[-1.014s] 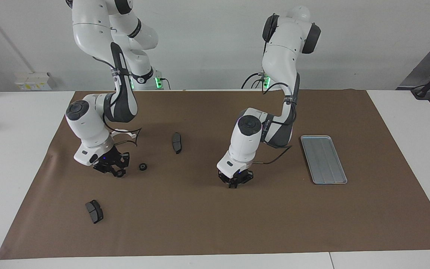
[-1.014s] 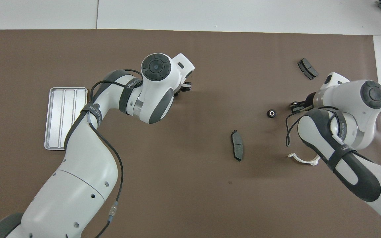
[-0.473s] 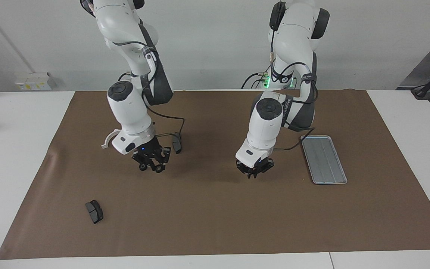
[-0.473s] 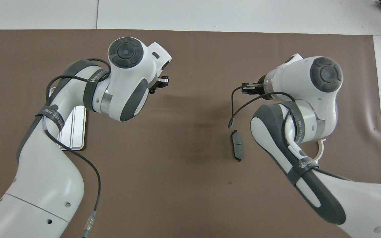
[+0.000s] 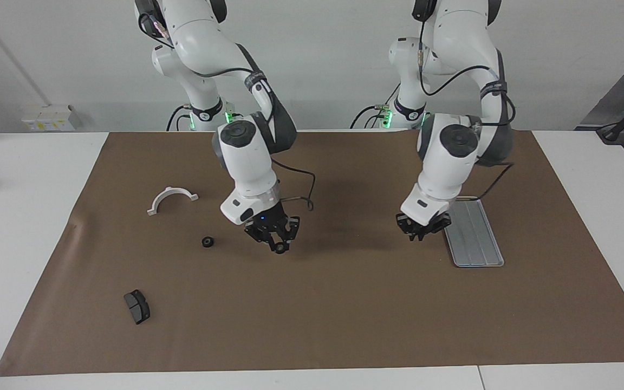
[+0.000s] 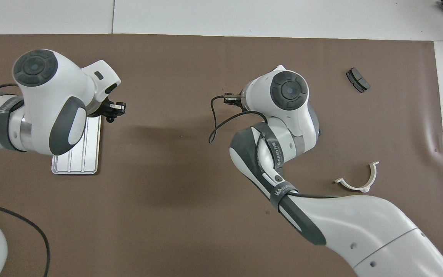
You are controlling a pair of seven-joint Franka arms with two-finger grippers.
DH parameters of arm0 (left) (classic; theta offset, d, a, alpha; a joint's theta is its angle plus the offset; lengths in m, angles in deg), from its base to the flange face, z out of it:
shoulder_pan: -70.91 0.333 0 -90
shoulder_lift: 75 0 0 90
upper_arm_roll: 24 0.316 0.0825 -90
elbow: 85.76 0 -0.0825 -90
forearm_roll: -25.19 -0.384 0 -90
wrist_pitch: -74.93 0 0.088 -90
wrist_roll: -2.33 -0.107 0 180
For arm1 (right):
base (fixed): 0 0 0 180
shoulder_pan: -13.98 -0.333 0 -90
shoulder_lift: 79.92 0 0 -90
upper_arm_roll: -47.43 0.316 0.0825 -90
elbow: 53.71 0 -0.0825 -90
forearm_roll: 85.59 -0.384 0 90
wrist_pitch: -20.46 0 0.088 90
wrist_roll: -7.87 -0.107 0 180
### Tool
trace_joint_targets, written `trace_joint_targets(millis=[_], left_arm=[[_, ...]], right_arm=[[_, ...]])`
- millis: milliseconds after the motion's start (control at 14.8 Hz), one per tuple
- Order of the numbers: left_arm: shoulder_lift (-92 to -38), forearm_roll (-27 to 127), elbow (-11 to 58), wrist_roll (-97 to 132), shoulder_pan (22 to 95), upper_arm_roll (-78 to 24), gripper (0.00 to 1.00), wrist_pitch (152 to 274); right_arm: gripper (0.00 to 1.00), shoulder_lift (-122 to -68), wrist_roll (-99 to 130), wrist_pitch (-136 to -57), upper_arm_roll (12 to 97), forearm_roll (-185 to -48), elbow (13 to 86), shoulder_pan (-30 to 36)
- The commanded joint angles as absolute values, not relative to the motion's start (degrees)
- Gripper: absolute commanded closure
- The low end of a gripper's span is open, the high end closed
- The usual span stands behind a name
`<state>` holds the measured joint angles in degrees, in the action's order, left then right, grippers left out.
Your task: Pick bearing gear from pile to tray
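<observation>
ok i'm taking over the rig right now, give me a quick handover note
Right end effector: raised over the middle of the mat, shut on what looks like a small black gear.
Left end effector: shut on what also looks like a small black gear, over the mat beside the tray.
Third gear lies on the mat toward the right arm's end, with a pad and a white bracket.
Done: two gears picked up.
Left: carry them to the tray, where no gear shows, then fetch the third.
</observation>
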<state>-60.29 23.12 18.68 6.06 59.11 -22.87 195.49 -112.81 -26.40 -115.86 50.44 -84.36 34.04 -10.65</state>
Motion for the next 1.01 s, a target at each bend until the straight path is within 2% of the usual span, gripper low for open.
trace_joint_targets(millis=[0,203,406,608,676,744,811,879,946], left_arm=[[-64.45,22.90,27.15,-0.29,63.60,-23.65,1.00,198.84],[-66.39,22.90,34.37,-4.17,66.52,-23.56,1.00,206.74],[-67.27,22.90,37.98,-4.35,68.10,-23.47,1.00,210.71],[-67.71,22.90,39.48,-4.35,68.54,-23.47,1.00,211.86],[-67.71,22.90,39.57,-4.53,68.54,-23.47,0.94,212.47],[-67.71,22.90,39.92,-4.61,68.54,-23.47,0.76,212.65],[-67.80,22.90,40.01,-4.53,68.63,-23.47,0.51,212.65],[-67.80,22.90,40.01,-4.53,68.72,-23.47,0.15,212.56],[-67.71,22.90,39.84,-4.44,69.15,-23.47,0.00,212.56]], right_arm=[[1.00,-119.55,-32.11,-117.52,50.33,-79.54,27.23,-13.00],[1.00,-119.74,-32.03,-120.95,50.33,-79.70,28.37,-13.27],[0.97,-119.73,-32.12,-121.74,50.42,-79.70,29.16,-13.70],[0.81,-119.65,-32.21,-123.15,50.42,-79.79,30.40,-14.06],[0.58,-119.65,-32.21,-123.24,50.42,-79.79,30.48,-14.15],[0.01,-119.47,-32.38,-122.72,50.33,-79.79,30.48,-14.23],[0.00,-119.30,-32.29,-121.84,50.07,-79.44,30.31,-14.24],[0.00,-119.21,-32.29,-120.53,49.81,-78.83,29.87,-13.97],[0.00,-118.77,-32.38,-119.91,49.63,-77.87,29.78,-13.62]])
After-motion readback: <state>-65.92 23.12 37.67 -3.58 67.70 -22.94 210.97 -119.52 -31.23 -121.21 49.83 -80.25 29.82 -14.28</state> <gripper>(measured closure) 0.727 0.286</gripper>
